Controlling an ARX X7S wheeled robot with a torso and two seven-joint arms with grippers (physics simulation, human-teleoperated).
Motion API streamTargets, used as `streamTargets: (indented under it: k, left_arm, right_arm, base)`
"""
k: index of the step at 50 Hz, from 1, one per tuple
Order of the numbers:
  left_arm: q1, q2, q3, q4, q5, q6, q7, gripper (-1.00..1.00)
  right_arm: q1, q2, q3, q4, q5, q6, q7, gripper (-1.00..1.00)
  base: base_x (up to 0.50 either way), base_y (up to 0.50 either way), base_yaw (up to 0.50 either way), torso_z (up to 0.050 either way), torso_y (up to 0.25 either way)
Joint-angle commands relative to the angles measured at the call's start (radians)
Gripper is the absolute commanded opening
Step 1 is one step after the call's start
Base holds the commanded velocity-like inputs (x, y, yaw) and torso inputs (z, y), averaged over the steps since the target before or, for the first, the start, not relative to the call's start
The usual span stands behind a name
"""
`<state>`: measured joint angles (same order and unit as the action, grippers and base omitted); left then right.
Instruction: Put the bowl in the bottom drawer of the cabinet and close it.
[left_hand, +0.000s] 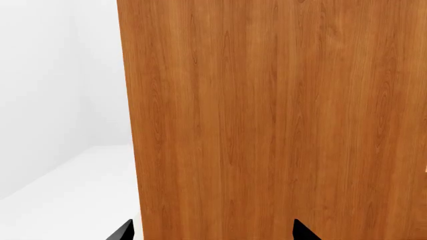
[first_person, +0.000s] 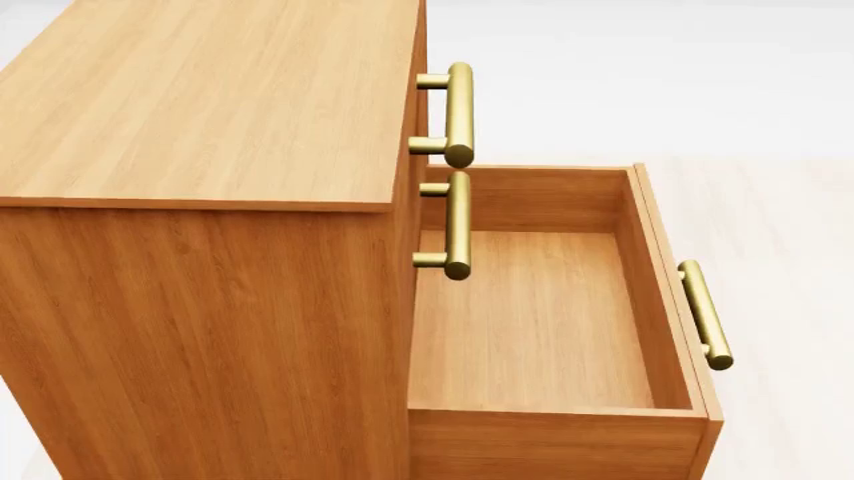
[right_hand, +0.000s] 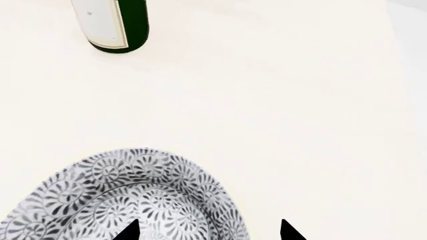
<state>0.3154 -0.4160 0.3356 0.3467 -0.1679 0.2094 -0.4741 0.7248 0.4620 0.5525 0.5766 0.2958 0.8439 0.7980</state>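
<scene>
From my head I look down on the cabinet (first_person: 200, 200), and its bottom drawer (first_person: 534, 330) stands pulled well out, its wooden floor bare inside the four walls. The brass handle of that drawer (first_person: 705, 315) runs along the front panel on the far side from the cabinet body, and the two upper handles (first_person: 458, 115) sit stacked on the closed fronts just above the open box. Neither of my arms shows in this view. My left hand (left_hand: 212, 231) faces a flat wood-grain side of the cabinet at close range; only two black fingertips (left_hand: 303, 231) poke into the edge of the picture, set well apart with nothing between them, so that hand is wide. My right hand (right_hand: 210, 231) hangs over the bowl (right_hand: 120, 200), which sits on the pale desk (right_hand: 300, 100) with its leafy blue-grey pattern facing up at me. The two dark tips stand spread, one over the bowl's inside and the other outside its rim, but whether they touch it I cannot tell. A green bottle (right_hand: 123, 25) with a white label stands farther off on the same desk, well apart from the bowl.
</scene>
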Motion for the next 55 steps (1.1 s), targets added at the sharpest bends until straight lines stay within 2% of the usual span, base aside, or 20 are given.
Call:
streamTargets:
  k: [1, 21, 23, 24, 27, 29, 31, 36, 55]
  left_arm:
    - [-0.002, 0.0, 0.003, -0.005, 0.002, 0.004, -0.002, 1.0]
    - [-0.001, -0.005, 0.005, 0.002, -0.001, -0.001, -0.007, 1.0]
    - [-0.002, -0.005, 0.005, 0.0, -0.002, 0.0, -0.007, 1.0]
    - [-0.002, -0.005, 0.005, 0.002, -0.002, -0.001, -0.008, 1.0]
    - [-0.001, -0.007, 0.005, 0.007, -0.004, -0.005, -0.009, 1.0]
    - [-0.002, -0.006, 0.006, 0.002, -0.003, -0.001, -0.009, 1.0]
    - [-0.001, -0.007, 0.006, 0.006, -0.002, -0.004, -0.01, 1.0]
    - [-0.002, -0.007, 0.007, 0.003, -0.003, -0.001, -0.01, 1.0]
    - [0.0, -0.01, 0.012, 0.002, 0.004, 0.002, -0.015, 1.0]
  right_arm:
    - [-0.004, 0.008, 0.035, 0.043, 0.012, 0.052, -0.022, 1.0]
    - [-0.001, 0.013, 0.049, 0.093, 0.013, 0.027, -0.025, 1.0]
    - [-0.021, 0.007, 0.02, 0.046, 0.011, 0.007, -0.06, 1.0]
    - [-0.038, 0.004, 0.004, 0.006, 0.01, 0.009, -0.075, -1.0]
    - [-0.083, -0.007, -0.037, -0.109, 0.01, -0.022, -0.12, -1.0]
    - [-0.104, -0.021, -0.011, -0.165, 0.042, -0.042, -0.15, -1.0]
    - [-0.109, -0.014, -0.068, -0.177, -0.002, -0.058, -0.137, -1.0]
    - [-0.115, -0.019, -0.09, -0.217, 0.016, -0.087, -0.195, -1.0]
    - [-0.1, -0.008, -0.228, -0.337, -0.029, -0.127, -0.247, -1.0]
  base:
    - [0.0, 0.0, 0.0, 0.0, 0.0]
    - [0.0, 0.0, 0.0, -0.001, 0.0]
    - [0.0, 0.0, 0.0, 0.0, 0.0]
    - [0.0, 0.0, 0.0, 0.0, 0.0]
    - [0.0, 0.0, 0.0, 0.0, 0.0]
    - [0.0, 0.0, 0.0, 0.0, 0.0]
    - [0.0, 0.0, 0.0, 0.0, 0.0]
    - [0.0, 0.0, 0.0, 0.0, 0.0]
    - [0.0, 0.0, 0.0, 0.0, 0.0]
